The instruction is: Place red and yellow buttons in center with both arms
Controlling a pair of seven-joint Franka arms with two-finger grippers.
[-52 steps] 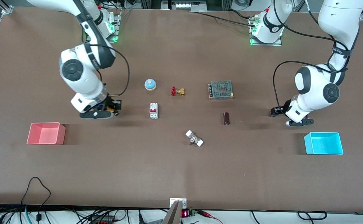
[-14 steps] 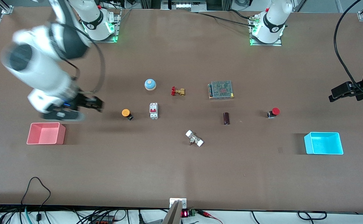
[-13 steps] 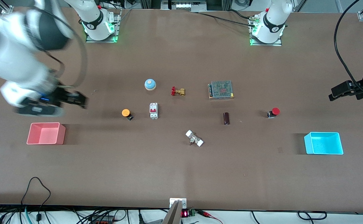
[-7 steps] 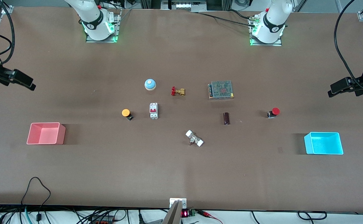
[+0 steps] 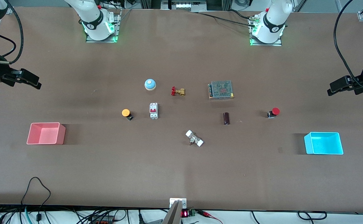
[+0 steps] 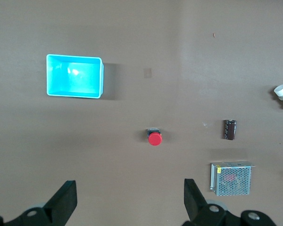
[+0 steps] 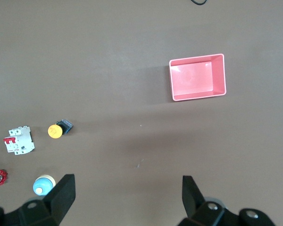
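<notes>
The orange-yellow button stands on the brown tabletop beside a white circuit breaker, toward the right arm's end. The red button stands toward the left arm's end, farther from the front camera than the cyan bin. My right gripper is raised at its end of the table, open and empty; its wrist view shows the yellow button far below the gripper. My left gripper is raised at its own end, open and empty; its wrist view shows the red button below the gripper.
Between the buttons lie a pale blue bell, a brass valve, a circuit breaker, a meshed power supply, a dark cylinder and a white-capped fitting. A pink bin and a cyan bin stand near the table ends.
Both grippers were low at the buttons' spots, then let go and lifted away. In the last second the right arm swung out to its table end; the left barely moved.
</notes>
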